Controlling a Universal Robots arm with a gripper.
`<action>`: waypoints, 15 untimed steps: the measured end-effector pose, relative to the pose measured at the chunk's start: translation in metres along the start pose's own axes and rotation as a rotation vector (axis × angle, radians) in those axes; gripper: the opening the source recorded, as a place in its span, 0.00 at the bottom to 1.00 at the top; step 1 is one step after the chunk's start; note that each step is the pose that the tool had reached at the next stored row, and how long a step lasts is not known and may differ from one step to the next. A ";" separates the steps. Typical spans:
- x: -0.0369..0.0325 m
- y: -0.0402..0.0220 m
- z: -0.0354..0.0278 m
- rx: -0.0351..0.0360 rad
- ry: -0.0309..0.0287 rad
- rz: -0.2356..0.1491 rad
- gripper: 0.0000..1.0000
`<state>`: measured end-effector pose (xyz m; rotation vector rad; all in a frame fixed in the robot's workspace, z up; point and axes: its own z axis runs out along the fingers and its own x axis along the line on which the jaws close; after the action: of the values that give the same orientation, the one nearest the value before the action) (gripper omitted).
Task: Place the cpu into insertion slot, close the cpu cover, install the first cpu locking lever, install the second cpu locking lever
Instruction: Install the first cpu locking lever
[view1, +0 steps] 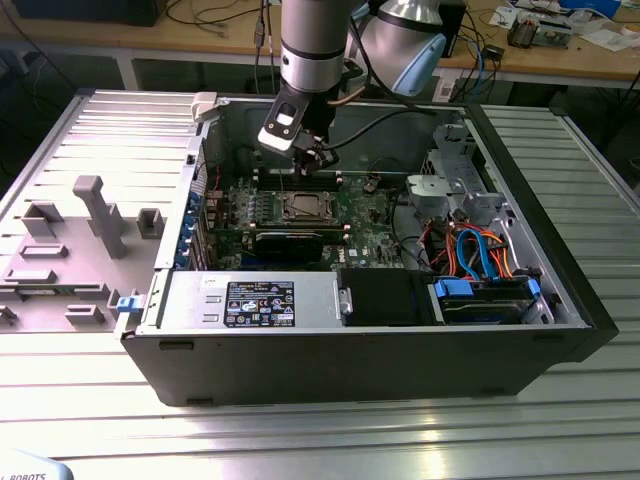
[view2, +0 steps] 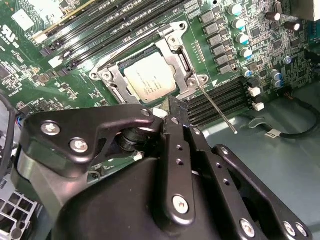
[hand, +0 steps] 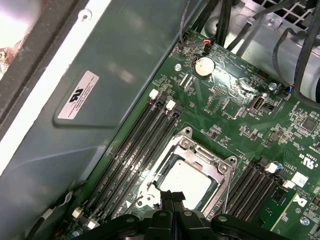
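- Inside the insertion slot (view2: 103, 75), the cpu (view2: 150, 82) lies under the cpu cover (view2: 184, 60).
- Beside that slot hovers the gripper (view2: 172, 107), fingers (view2: 178, 114) pressed together (empty).
- Slot's free locking lever (view2: 218, 111) looks thin, springy: catch its tip.

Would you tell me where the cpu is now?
In the second wrist view, the cpu lies framed by the cpu cover on the green board, between two banks of memory slots.

Green motherboard (hand: 235, 125) w/ black memory slots (view2: 120, 20), white end clips. The cpu (view2: 150, 80) top is silver-grey w/ faint dark print; cpu cover (view2: 182, 60) shiny silver. The claw (hand: 172, 197) is matte black, silver screws. Orange & blue cables (view1: 478, 250). Black PC case (view1: 400, 365); tabletop (view1: 300, 430) ribbed pale grey.
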<state>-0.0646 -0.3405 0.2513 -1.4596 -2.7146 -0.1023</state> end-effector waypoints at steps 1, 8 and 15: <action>0.0000 0.0000 0.0000 0.0001 0.0001 -0.002 0.11; 0.0000 0.0000 0.0000 0.0003 0.0001 -0.003 0.11; 0.0001 -0.0001 0.0000 0.0049 0.0019 -0.059 0.11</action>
<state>-0.0647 -0.3405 0.2513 -1.3774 -2.7552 -0.0995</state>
